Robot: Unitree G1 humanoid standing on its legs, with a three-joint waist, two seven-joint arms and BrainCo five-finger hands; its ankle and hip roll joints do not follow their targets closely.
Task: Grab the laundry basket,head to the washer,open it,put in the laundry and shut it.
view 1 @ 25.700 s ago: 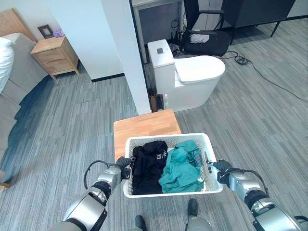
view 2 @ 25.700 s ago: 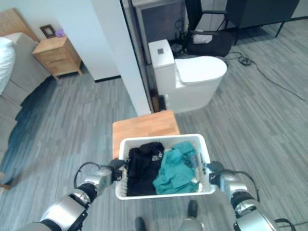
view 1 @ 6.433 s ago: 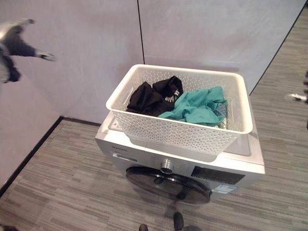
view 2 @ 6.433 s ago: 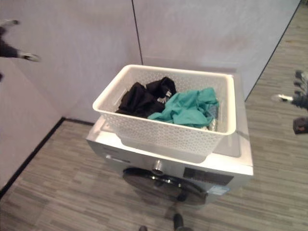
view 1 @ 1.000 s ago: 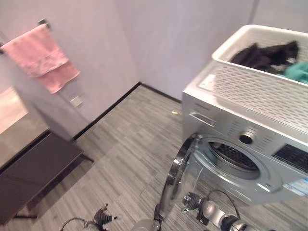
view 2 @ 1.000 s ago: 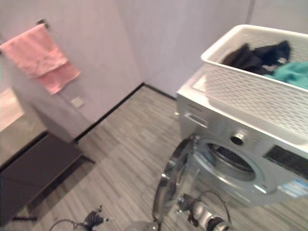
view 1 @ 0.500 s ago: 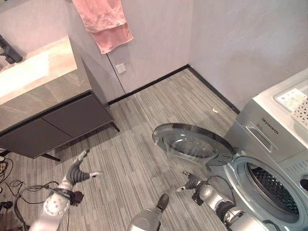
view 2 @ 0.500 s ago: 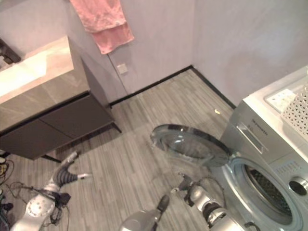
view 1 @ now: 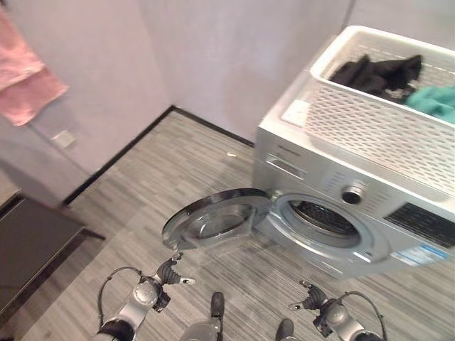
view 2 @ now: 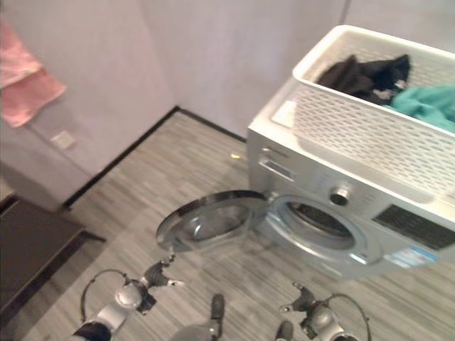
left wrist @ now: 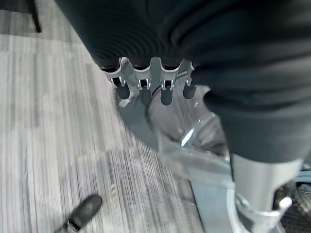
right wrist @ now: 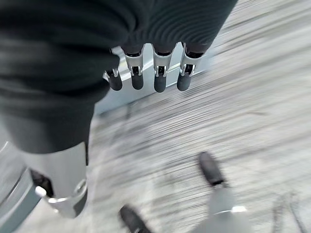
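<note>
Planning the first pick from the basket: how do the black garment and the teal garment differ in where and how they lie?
The black garment lies bunched toward the basket's wall-side end, nearer the corner; the teal garment lies beside it toward the view's right edge, partly cut off. The black one is dark and crumpled in a heap, while the teal one is bright. Both sit inside the white basket on top of the washer, untouched, with both hands in front of the washer.

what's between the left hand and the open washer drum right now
The open washer door. In the left eye view it swings out low between the left hand and the drum opening, with bare grey floor around it.
</note>
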